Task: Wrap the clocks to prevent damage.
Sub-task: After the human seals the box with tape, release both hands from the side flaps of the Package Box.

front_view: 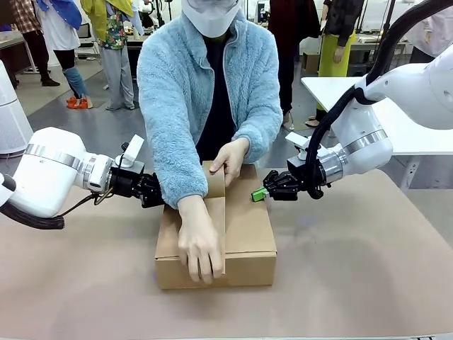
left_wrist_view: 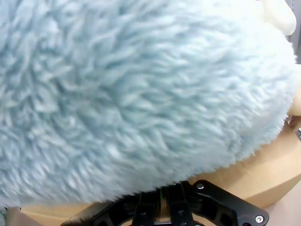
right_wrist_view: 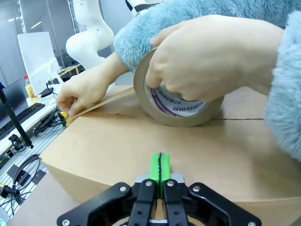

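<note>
- Brown paper-covered table [front_view: 368,283] fills the near half of the front view; grey floor, other tables and standing people behind.
- One cardboard box [front_view: 248,219] sits mid-table, flaps shut, long axis running near-to-far, a short face toward the robot. Contents hidden; no clock visible.
- Person in a fluffy light-blue sleeve [front_view: 173,142] leans over the box from the far side.
- One roll of brown packing tape [right_wrist_view: 176,106] stands on edge on the box top, gripped by the person's hand [right_wrist_view: 211,56] at the far end of the box.
- One tape strip [front_view: 218,219] runs along the box's long axis down the centre seam. The other hand [front_view: 199,248] presses it at the near edge, fingers over the front face.
- Left gripper [front_view: 152,191] is at the box's left side, just behind the person's forearm. Left wrist view is mostly blue sleeve with cardboard beyond; fingers partly hidden at the bottom edge, closed.
- Right gripper [front_view: 260,193] sits at the box's far right edge, pointing left at it. Right wrist view: green pads [right_wrist_view: 160,167] pressed flat together, nothing between them, tips just at the cardboard edge.
- Count: one box, one tape roll, two person's hands, two grippers.
</note>
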Robot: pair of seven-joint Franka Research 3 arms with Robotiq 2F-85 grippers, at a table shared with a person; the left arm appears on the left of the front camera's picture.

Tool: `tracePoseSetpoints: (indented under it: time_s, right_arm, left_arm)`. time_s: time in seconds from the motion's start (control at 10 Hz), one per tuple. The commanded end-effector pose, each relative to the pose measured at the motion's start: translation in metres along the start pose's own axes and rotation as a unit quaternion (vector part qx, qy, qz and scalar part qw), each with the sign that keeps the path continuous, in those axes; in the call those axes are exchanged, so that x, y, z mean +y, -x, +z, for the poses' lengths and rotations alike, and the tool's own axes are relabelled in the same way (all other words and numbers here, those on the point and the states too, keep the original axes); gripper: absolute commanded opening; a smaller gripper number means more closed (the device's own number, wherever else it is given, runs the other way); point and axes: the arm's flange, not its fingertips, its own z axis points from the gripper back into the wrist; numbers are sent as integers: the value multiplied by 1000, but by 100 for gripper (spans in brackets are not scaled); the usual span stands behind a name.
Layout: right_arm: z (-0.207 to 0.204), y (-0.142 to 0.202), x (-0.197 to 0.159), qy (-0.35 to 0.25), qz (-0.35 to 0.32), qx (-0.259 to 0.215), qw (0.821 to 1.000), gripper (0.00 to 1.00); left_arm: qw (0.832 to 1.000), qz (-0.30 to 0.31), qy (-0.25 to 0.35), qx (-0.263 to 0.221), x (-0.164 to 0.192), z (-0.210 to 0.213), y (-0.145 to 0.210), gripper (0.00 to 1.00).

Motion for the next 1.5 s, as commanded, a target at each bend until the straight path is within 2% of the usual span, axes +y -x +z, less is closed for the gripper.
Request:
tracePoseSetpoints:
  time_s: [0.0,1.4]
  right_arm:
    - [-3,2,2,10,-4,2,1000,1]
    - [-3,2,2,10,-4,2,1000,1]
  left_arm:
    - [1000,-3,2,6,0,-1,1,0]
    - [1000,-3,2,6,0,-1,1,0]
